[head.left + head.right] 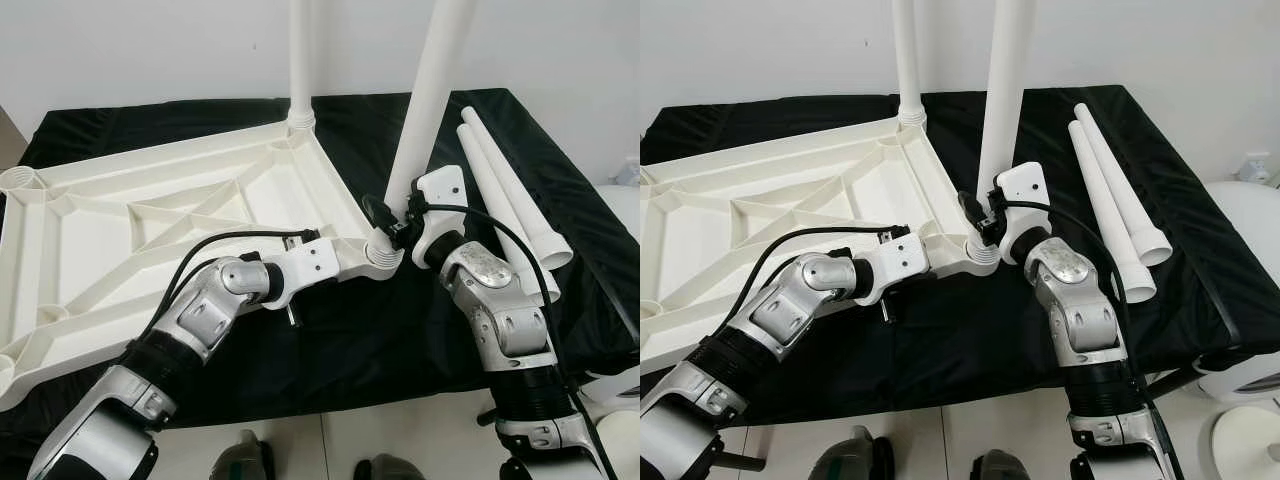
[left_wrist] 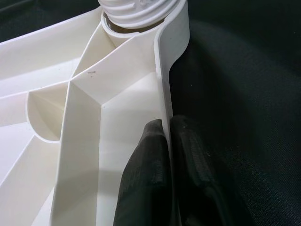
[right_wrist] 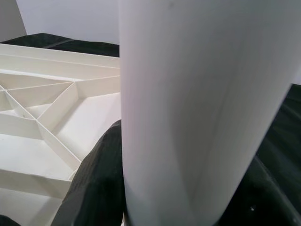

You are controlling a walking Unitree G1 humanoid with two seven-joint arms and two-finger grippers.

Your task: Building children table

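A white children's tabletop (image 1: 150,215) lies upside down on a black-covered table (image 1: 400,340), its ribs facing up. One white leg (image 1: 300,60) stands in the far corner socket. A second leg (image 1: 425,110) stands tilted in the near right corner socket (image 1: 383,252), and my right gripper (image 1: 396,226) is shut on it just above the socket; its fingers (image 3: 99,179) hug the tube (image 3: 188,94). My left gripper (image 2: 167,129) is shut on the tabletop's rim (image 2: 162,80) beside that socket, one finger on each side of the wall. Two loose legs (image 1: 510,200) lie at the right.
The tabletop's two left corner sockets (image 1: 22,180) are open. The table's front edge is close to my body, with the floor and my feet (image 1: 240,465) below. A white rounded object (image 1: 618,215) stands off the table's right side. A white wall is behind.
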